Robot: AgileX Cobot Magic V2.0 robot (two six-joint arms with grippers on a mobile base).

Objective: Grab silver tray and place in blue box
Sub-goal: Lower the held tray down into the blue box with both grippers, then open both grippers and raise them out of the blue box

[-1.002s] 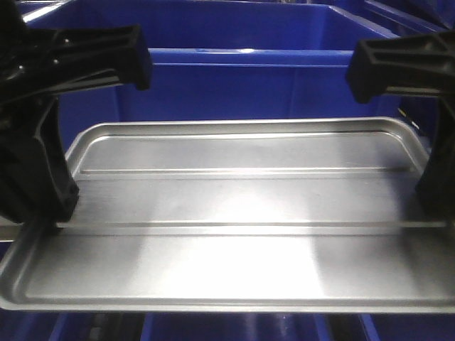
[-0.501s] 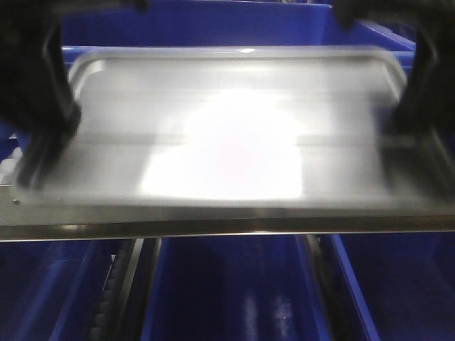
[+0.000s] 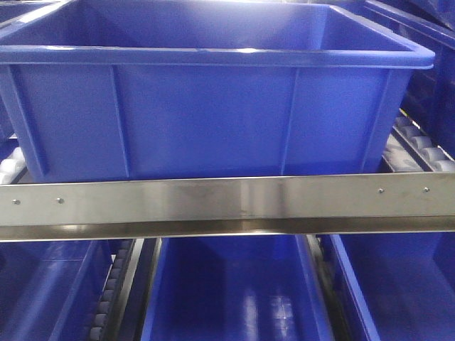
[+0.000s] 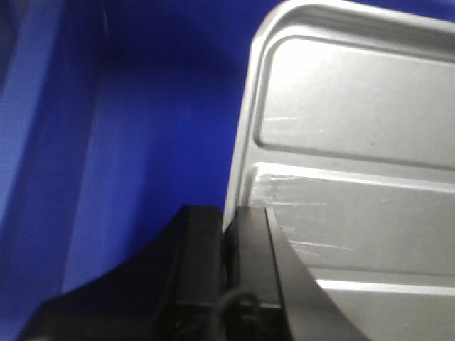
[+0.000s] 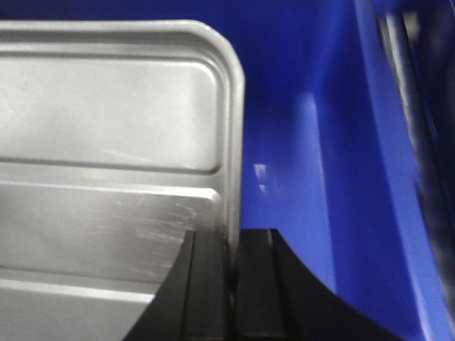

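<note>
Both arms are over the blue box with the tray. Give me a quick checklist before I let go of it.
1. Left tool clamped on the silver tray rim: ok, its black fingers sit either side of the edge.
2. Right tool clamped on the opposite rim: ok.
3. Tray above the blue box interior: ok, both wrist views show blue wall beyond the tray's edges.
4. Tray resting on the box floor: cannot tell; the front view does not show the tray or the floor.
5. Tray level: cannot tell.
6. Clearance between the tray's ends and the box walls: ok, blue shows past each end.
</note>
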